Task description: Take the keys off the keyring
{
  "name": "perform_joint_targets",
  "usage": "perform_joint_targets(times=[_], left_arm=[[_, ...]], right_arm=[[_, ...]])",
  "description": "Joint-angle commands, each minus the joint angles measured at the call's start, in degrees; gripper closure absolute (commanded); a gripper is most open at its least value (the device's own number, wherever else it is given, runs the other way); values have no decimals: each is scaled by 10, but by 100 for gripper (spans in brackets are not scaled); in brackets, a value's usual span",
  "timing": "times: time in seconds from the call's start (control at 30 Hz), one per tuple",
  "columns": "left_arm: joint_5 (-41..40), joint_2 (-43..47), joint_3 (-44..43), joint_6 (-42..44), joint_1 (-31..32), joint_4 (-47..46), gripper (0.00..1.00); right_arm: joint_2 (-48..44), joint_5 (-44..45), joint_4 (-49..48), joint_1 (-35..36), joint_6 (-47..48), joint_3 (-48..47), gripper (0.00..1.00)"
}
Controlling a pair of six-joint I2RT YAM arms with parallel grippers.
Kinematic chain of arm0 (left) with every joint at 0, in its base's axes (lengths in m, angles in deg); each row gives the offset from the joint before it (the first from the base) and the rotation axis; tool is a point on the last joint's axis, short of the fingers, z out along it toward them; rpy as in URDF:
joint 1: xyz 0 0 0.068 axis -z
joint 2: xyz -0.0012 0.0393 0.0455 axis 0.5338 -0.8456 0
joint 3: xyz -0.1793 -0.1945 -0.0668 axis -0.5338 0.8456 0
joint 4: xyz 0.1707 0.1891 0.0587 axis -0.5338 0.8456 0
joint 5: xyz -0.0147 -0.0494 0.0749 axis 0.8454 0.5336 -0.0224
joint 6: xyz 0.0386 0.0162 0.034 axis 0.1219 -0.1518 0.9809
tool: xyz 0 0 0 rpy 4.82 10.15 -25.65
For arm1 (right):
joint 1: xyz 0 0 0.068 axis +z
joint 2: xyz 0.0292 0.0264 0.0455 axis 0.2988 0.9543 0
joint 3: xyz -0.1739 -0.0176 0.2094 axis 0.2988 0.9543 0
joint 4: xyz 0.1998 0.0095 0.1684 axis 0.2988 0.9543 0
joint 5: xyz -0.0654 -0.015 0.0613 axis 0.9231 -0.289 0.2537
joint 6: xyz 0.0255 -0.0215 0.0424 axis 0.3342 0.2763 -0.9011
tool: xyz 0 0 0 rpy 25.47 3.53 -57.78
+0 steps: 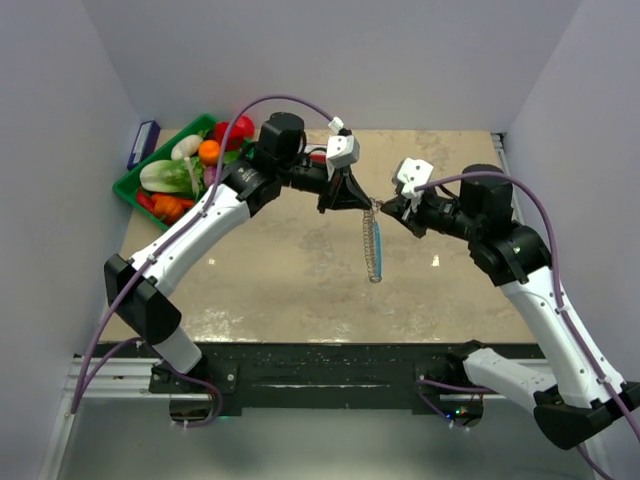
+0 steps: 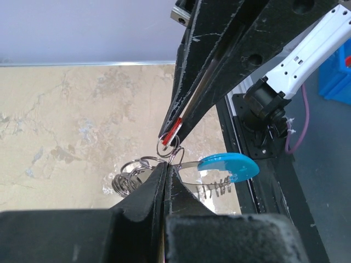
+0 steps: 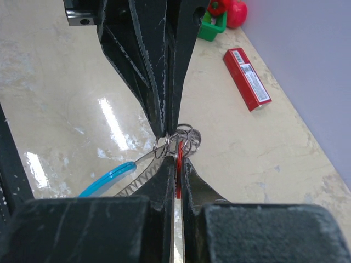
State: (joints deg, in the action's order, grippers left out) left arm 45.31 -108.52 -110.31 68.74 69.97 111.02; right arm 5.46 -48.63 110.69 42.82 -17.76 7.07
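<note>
Nearest the overhead camera, the black mounting rail point(image 1: 320, 372) crosses the bottom of the frame. At mid-frame the left gripper point(image 1: 360, 200) and right gripper point(image 1: 388, 208) meet tip to tip. The keyring point(image 1: 373, 250) trails down from them as a coiled loop over the table point(image 1: 300, 290); whether it touches the table is unclear. At upper left a green tray point(image 1: 124, 190) holds vegetables point(image 1: 175, 175), some hidden under the left arm. A blue box point(image 1: 143, 143) stands just beside the tray, at the wall.

From the left wrist, that arm's own fingers are pressed together on the ring's wire at lower centre. The blue section point(image 2: 227, 166) juts right. The coiled wire point(image 2: 130, 178) lie to the left, partly hidden behind the fingers.

From the right wrist, its fingers clamp the red-tipped key point(image 3: 179, 156) at centre. A red box point(image 3: 247, 78) lies at upper right, and the tray is cut off by the top edge.
</note>
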Motion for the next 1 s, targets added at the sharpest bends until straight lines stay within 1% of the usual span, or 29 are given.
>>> perform_joint_targets(times=[0.0,0.33,0.57,0.8,0.97], left_arm=[[16,29,0,-27,-13,-40,100],[26,30,-7,-59,-30,-68,100],[34,27,-6,-91,-33,-90,100],[-11,36,22,-65,-41,-80,100],[-63,54,65,-46,-69,-84,100]], right_arm=[[-18,27,-20,-2,16,9,100],[-26,30,-10,-2,28,43,100],[-28,31,-23,-2,28,67,100],[-35,61,-35,-2,25,71,100],[-37,71,-54,-11,22,96,100]])
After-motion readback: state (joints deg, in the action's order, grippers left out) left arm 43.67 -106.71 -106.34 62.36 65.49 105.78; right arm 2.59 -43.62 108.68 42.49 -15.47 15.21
